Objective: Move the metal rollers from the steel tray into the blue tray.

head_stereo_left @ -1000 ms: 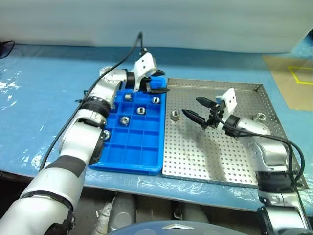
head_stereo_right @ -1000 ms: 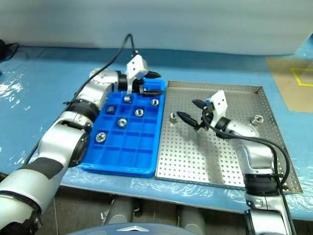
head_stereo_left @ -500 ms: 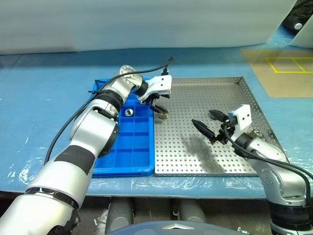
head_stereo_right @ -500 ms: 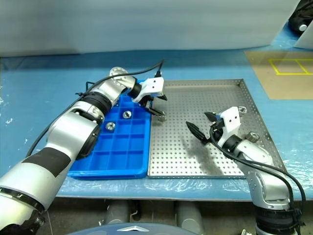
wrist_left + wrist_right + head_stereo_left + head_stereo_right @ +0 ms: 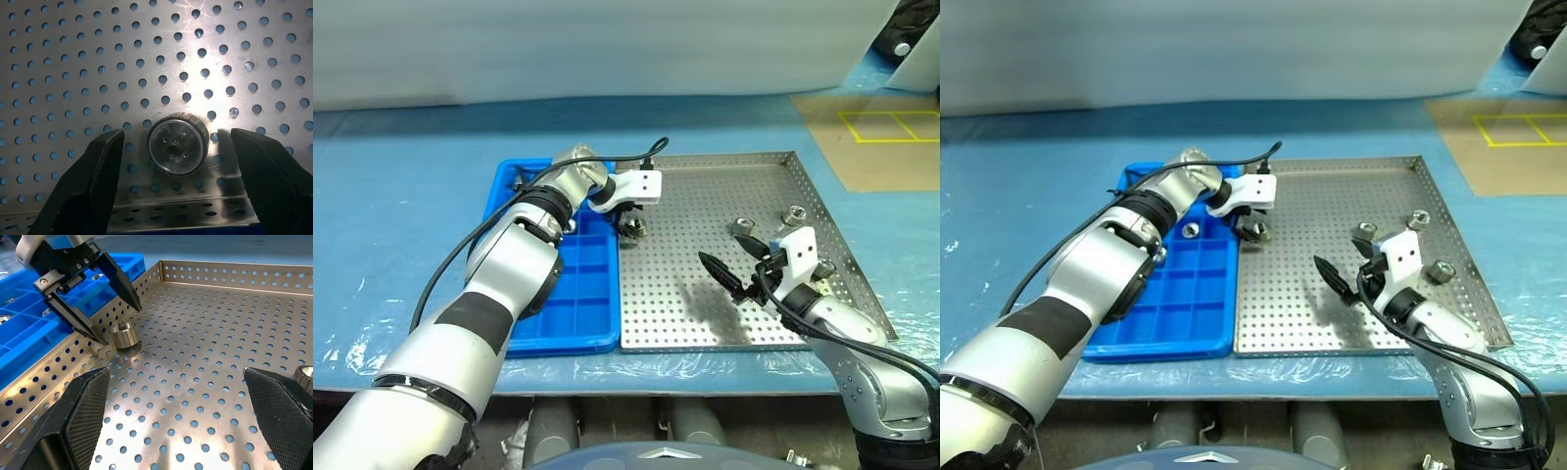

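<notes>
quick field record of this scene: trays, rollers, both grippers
steel tray: perforated floor, right of the blue tray
blue tray: gridded compartments, edge against the steel tray; several rollers visible in compartments
target roller: upright on the steel tray near the edge next to the blue tray
other rollers: three near the tray's right side, e.g.
left gripper: open, pointing down, fingers straddling the target roller, not closed on it
right gripper: open, empty, above the steel tray floor
</notes>
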Available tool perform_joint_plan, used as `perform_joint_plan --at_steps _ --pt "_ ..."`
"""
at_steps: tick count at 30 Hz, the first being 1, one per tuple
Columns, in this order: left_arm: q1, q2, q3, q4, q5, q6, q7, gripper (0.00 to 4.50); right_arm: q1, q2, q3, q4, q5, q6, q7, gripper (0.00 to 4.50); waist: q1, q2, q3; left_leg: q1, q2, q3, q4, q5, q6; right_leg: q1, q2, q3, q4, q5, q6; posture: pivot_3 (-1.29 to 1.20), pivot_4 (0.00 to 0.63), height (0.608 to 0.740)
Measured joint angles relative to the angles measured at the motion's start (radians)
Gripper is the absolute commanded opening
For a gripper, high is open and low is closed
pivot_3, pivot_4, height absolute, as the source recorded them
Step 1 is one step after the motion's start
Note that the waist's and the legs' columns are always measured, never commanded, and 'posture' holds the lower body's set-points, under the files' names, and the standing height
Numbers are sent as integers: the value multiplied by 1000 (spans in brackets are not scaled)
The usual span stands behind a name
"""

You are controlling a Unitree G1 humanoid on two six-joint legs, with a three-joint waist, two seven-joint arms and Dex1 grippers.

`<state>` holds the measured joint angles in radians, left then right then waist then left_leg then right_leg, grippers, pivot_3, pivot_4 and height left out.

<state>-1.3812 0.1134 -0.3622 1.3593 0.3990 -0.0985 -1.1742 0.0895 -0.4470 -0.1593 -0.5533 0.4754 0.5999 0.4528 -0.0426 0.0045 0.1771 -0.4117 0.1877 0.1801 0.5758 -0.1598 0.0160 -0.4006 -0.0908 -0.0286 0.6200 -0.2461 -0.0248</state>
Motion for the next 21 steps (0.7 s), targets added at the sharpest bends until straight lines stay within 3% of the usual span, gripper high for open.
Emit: perform_joint_plan --at_steps 14,18,21 --pt "22 -23 -22 -1 51 19 75 3681 12 18 37 -1 -28 -18 -21 4500 -3 0 0 2 0 0 0 -1 1 2 0 0 -1 0 0 -581 150 740" --pt "26 -25 -41 -7 70 6 114 4467 20 33 56 -1 -43 -31 -40 4500 -11 0 0 4 0 0 0 -2 -1 6 0 0 -2 0 0 -591 150 740" --pt "26 -24 -53 -8 83 13 135 4467 31 38 62 -1 -52 -35 -47 4500 -23 0 0 6 0 0 0 -3 -1 8 0 0 -4 0 0 -596 150 740"
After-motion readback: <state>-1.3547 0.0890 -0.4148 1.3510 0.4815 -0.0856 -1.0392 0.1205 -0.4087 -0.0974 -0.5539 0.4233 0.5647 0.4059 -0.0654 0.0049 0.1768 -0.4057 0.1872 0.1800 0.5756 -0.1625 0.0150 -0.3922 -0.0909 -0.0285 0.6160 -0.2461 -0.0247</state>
